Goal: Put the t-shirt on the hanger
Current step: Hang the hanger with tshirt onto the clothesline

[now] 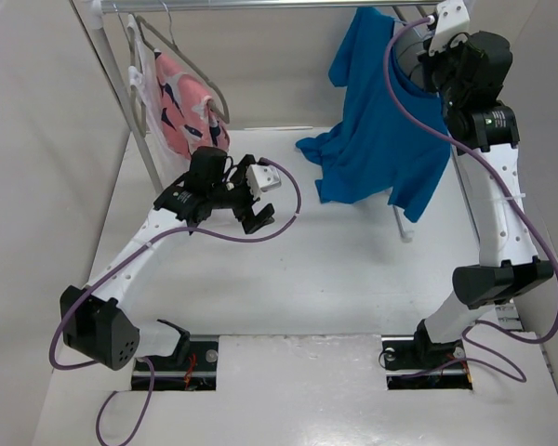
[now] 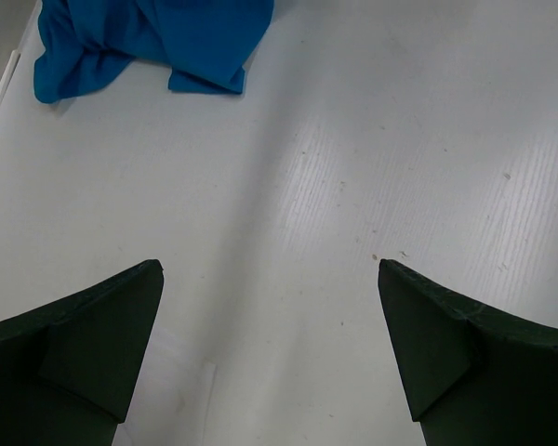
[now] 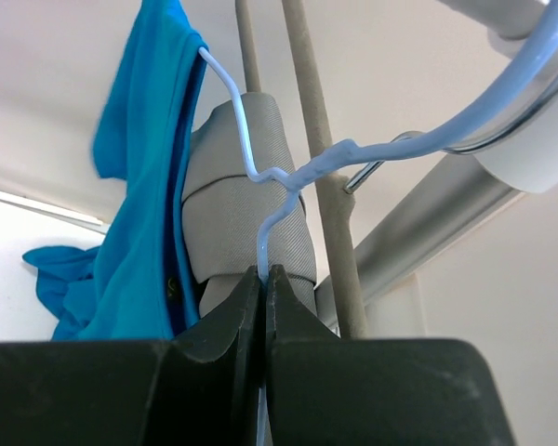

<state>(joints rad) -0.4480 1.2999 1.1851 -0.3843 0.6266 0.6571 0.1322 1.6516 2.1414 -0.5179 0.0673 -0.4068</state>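
**A:** Where's the t-shirt (image 1: 381,130)?

**B:** It's draped on the hanger (image 3: 298,177) under the rail (image 1: 260,6), with its hem trailing onto the table (image 1: 353,269).

**A:** And your advice?

**B:** Your right claw (image 3: 263,279), raised to the rail, is pinching the hanger wire. Seat the hook fully before you release. Your left claw (image 2: 270,265) hovers far below the rail, spread wide and empty.

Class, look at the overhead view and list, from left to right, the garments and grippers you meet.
pink garment → left gripper → t-shirt. The right gripper, shut on the hanger, overlaps the t-shirt in that view, so it is left out.
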